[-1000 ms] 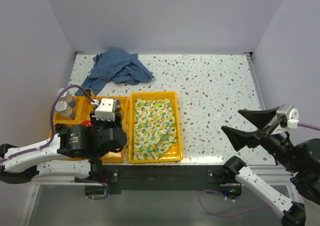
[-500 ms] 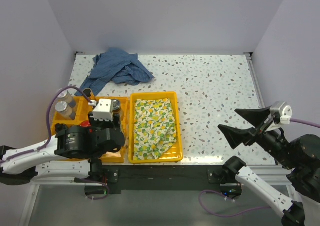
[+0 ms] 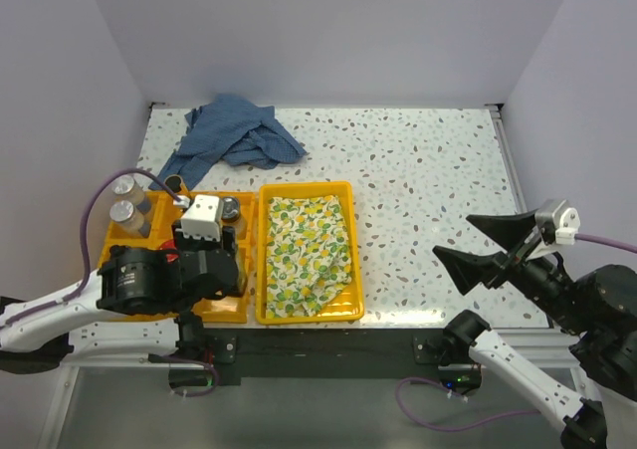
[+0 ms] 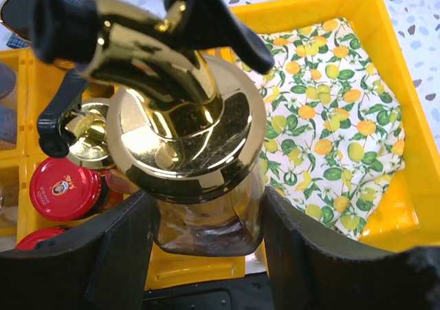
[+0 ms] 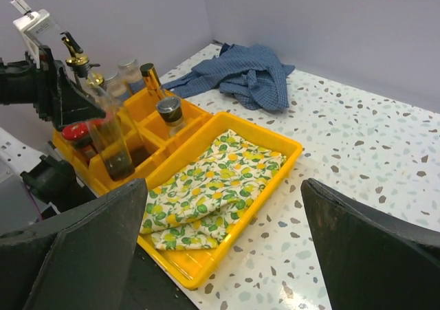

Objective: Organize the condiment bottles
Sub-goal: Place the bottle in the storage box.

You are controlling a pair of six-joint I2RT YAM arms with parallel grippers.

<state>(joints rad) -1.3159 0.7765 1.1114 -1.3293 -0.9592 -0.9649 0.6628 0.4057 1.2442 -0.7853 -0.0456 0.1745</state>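
1. My left tool point(image 4: 206, 210) is clamped on a clear glass bottle point(image 4: 187, 128) with a gold pourer, 1 finger pressing each side just under the gold cap.
2. That bottle stands upright at the near end of the divided yellow tray point(image 3: 106, 232), on the left near part of the counter point(image 3: 428, 170). Dark liquid fills its lower part. I cannot tell whether its base touches the tray floor.
3. Just beside it in the same tray I see a red-lidded jar point(image 4: 65, 187) and another gold-pourer bottle point(image 4: 88, 130).
4. 2 grey-capped shakers point(image 3: 122, 211) sit in the tray's far left compartments.
5. A second yellow tray point(image 3: 354, 255) lies just to the right of the divided one and holds a rumpled lemon-print cloth point(image 3: 304, 255).
6. A blue cloth point(image 3: 234, 135) is heaped on the counter beyond both trays.
7. My right tool point(image 3: 488, 250) is spread wide with nothing between its fingers, above the counter's right near side, well apart from both trays.
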